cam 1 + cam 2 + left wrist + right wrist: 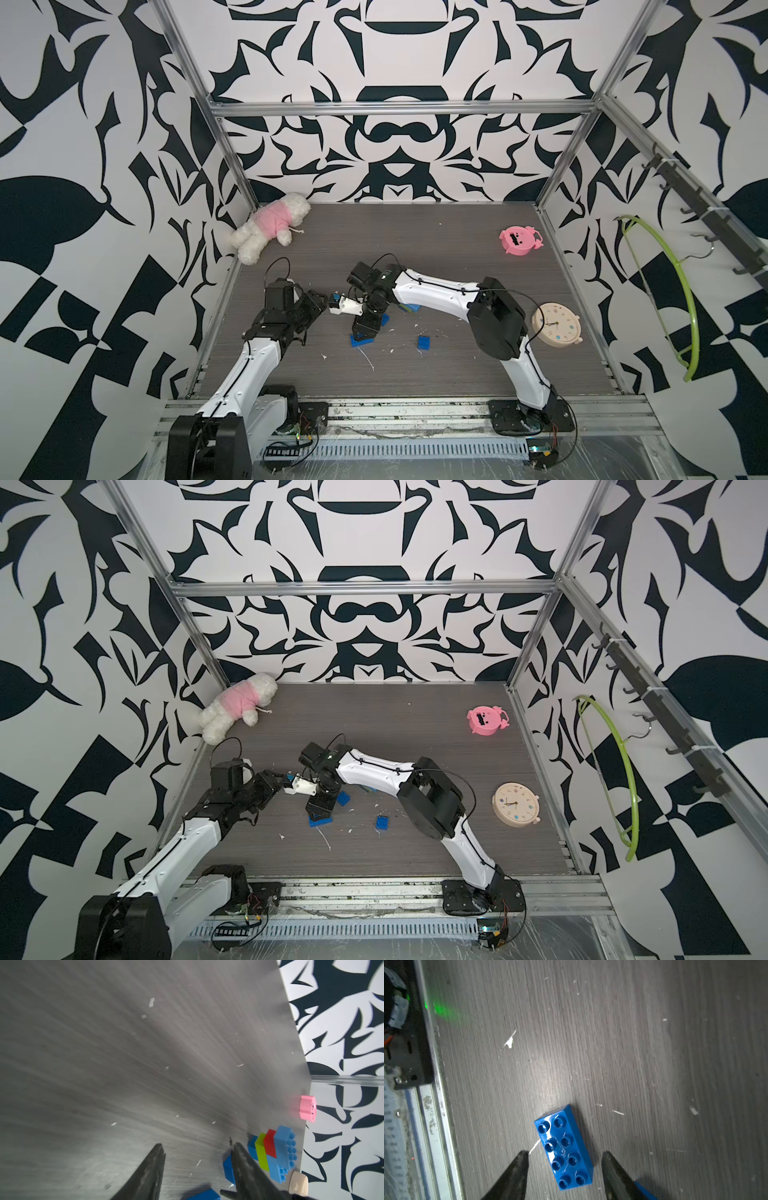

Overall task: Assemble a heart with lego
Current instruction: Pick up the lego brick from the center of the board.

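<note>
Three walls papered in bold black-and-white shapes close in a dark grey wood-grain table (415, 374), with bare aluminium posts at the corners and a rail across the back. White flecks and scratches litter the surface.

A white plush toy (270, 226) in a pink top lies in the far left corner, and a pink round toy (519, 240) sits near the far right edge. A cream clock (556, 324) lies flat beside the right arm's elbow. A lime hanger (681, 299) hangs against the right wall below a row of dark hooks.

The right gripper (564, 1154) points down with its jaws apart, one on each side of a blue brick (564, 1148) that lies studs-up on the table. The left gripper (197, 1155) is also parted, with nothing between its fingers.

The heart (272, 1151), a part-built cluster of blue, lime and red bricks, rests on the table, mostly hidden under the right forearm in both top views. A small blue brick (424, 344) lies loose, apart from it, toward the front edge.
</note>
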Controlling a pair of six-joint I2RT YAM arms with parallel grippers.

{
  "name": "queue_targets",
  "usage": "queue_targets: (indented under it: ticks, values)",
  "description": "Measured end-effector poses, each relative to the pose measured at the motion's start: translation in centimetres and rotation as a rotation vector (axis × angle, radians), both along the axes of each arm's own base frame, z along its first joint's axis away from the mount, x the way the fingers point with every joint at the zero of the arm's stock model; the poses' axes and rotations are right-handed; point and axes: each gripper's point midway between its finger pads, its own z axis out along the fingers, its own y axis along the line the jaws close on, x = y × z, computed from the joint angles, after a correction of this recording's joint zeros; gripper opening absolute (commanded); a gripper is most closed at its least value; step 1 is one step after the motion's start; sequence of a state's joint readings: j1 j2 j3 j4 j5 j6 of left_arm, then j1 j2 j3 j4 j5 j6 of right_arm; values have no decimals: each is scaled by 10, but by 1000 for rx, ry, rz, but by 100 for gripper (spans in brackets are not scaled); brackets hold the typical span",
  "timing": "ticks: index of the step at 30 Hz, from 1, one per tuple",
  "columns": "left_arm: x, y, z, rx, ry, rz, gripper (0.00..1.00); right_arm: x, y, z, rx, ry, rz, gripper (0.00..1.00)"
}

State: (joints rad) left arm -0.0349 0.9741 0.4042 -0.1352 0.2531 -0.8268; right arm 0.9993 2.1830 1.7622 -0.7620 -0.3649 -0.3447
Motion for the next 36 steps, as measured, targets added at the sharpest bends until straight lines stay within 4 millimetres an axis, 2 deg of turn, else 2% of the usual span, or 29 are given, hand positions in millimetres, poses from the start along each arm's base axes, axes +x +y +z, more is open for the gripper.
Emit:
queue_targets:
  ticks: [8,16,22,25,27,30,36]
  values:
    - [-5,3,-4,-30,22,-3,56,-14,-6,-7,-52,-8,80,56]
    - [-5,-3,-13,-59,55,-29,56,-7,-8,-14,-80,-53,81,56]
    - [-4,-5,-12,-67,48,-37,56,-8,-11,-32,-116,-38,83,48]
    - [-4,-5,-12,-67,47,-37,56,-8,-10,-32,-113,-39,83,42]
    - [-4,-5,-12,-67,46,-37,56,-8,-9,-32,-111,-39,84,42]
    - [-3,-5,-12,-69,46,-38,56,-9,-8,-32,-106,-35,85,48]
    - [-3,-6,-12,-72,48,-40,56,-9,-5,-31,-93,-33,82,48]
